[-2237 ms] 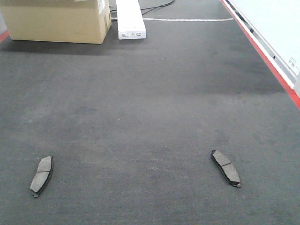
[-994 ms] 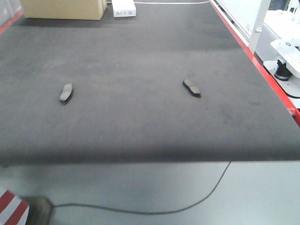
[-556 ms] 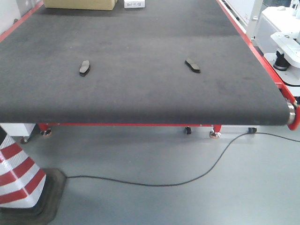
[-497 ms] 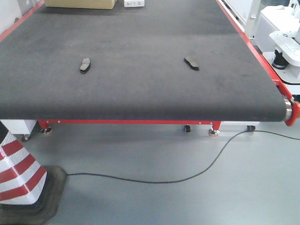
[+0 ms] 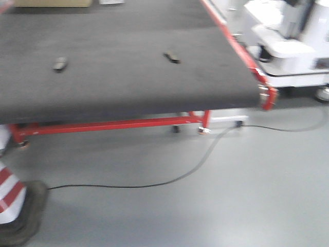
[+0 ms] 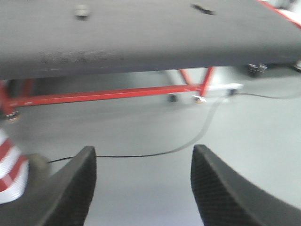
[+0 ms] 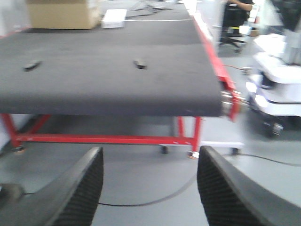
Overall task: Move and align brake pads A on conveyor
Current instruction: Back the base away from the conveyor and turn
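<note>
Two dark brake pads lie apart on the charcoal conveyor [image 5: 128, 77]: the left pad [image 5: 60, 64] and the right pad [image 5: 172, 56]. They also show in the left wrist view as the left pad [image 6: 82, 11] and the right pad [image 6: 203, 9], and in the right wrist view as the left pad [image 7: 32, 65] and the right pad [image 7: 139, 64]. My left gripper [image 6: 143, 186] is open over the grey floor, well short of the belt. My right gripper [image 7: 149, 186] is open too, holding nothing.
The belt's red frame [image 5: 103, 125] and legs stand ahead. A black cable [image 5: 169, 180] snakes across the floor. A red-and-white cone [image 5: 13, 203] stands at the lower left. A white machine [image 5: 288, 46] sits to the right. A cardboard box [image 7: 61, 13] rests at the belt's far end.
The view has backed away from the belt and swung right; the pads look smaller and shifted left. The pads themselves have not moved on the belt.
</note>
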Motion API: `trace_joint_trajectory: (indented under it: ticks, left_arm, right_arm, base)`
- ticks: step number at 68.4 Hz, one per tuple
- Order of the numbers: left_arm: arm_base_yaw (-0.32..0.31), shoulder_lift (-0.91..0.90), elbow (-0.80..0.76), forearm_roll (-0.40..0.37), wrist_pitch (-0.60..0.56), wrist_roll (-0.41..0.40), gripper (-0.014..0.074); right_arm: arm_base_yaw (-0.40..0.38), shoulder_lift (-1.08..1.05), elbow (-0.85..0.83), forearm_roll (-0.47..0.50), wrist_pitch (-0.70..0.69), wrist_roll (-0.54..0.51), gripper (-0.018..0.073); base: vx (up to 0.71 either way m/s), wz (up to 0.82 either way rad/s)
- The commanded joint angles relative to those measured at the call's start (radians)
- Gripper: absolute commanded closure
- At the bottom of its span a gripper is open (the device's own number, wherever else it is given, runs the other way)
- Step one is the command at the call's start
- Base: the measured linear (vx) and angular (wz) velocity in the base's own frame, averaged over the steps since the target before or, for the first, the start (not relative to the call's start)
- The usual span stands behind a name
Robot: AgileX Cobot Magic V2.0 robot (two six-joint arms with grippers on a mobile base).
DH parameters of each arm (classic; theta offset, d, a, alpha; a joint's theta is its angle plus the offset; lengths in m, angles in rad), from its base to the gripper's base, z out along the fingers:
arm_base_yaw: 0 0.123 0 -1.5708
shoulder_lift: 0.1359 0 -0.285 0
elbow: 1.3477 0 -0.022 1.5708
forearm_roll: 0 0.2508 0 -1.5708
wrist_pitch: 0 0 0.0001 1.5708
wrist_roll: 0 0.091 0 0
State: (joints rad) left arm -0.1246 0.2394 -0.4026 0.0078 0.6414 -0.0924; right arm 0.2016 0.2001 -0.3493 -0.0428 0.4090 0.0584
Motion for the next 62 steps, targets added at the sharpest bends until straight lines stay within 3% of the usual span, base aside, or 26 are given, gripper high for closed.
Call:
trace_joint_trajectory:
  ticks: [1,62]
  left_arm:
    - [-0.005,0.012,-0.024,-0.008,-0.077,-0.002,0.0163]
    - [-0.005,0.012,-0.024,-0.008,-0.077,-0.002,0.0163]
  right_arm:
    - [-0.001,0.01,-0.025,-0.008,-0.074,-0.009,0.0127]
    - [-0.001,0.01,-0.025,-0.008,-0.075,-0.009,0.0127]
  base:
    - [-0.15,-0.62]
    - [-0.14,-0.83]
